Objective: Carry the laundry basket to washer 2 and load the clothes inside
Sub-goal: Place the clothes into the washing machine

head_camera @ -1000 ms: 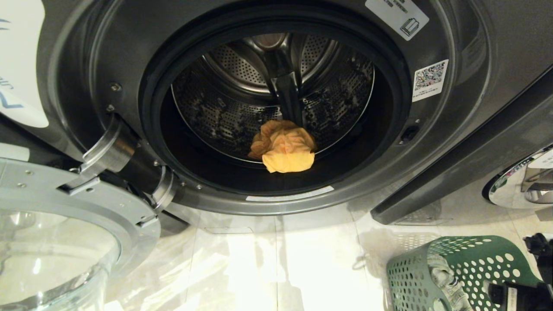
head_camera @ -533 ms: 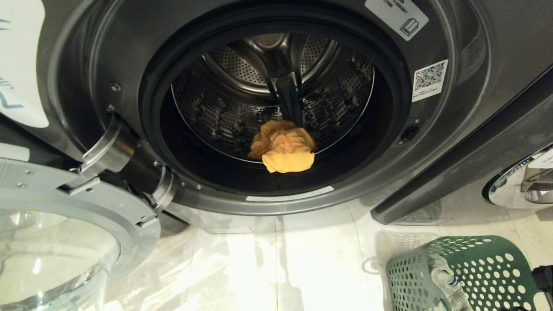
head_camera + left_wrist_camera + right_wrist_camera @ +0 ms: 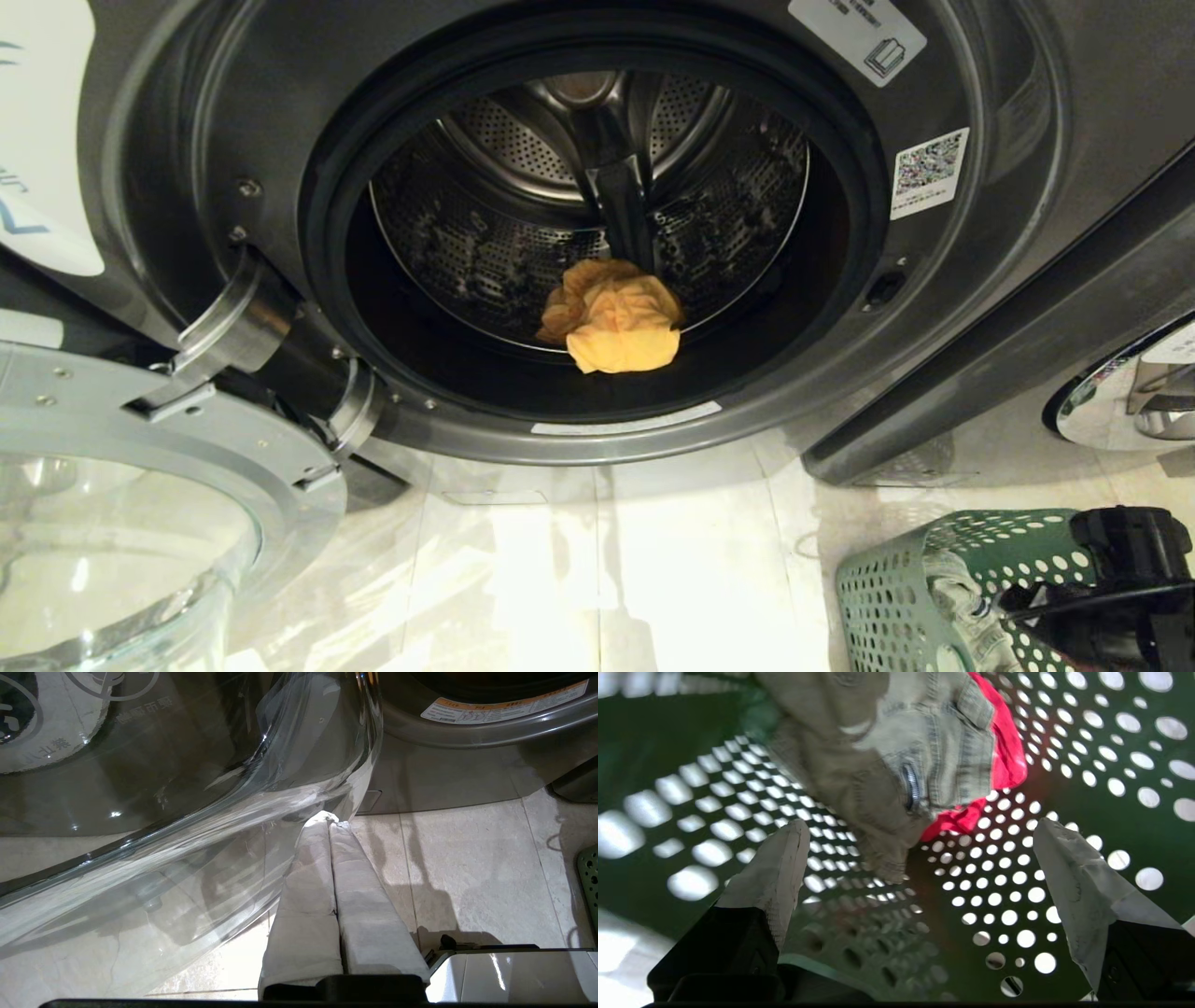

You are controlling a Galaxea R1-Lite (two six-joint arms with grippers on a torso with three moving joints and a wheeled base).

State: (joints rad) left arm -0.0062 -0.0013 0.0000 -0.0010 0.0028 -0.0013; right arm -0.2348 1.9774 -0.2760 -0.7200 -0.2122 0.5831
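- Pale glossy floor tiles (image 3: 597, 569) lie in front of the machines.
- washer 2 (image 3: 1018, 280), dark grey, fills the far part of the head view; its round opening shows the steel drum (image 3: 523, 243).
- Its glass door (image 3: 121, 541) is swung open at the near left.
- One orange cloth (image 3: 616, 322) lies at the front of the drum floor.
- the laundry basket (image 3: 896, 579), green with round holes, stands on the floor at the near right, apart from the washer.
- Inside it lie a beige denim garment (image 3: 920, 760) and a red cloth (image 3: 1008, 765), touching each other.
- The right gripper (image 3: 920, 872) is inside the basket, fingers spread wide and grasping nothing, near the garment.
- The left gripper (image 3: 332, 830) is clenched on nothing, low beside the glass door.
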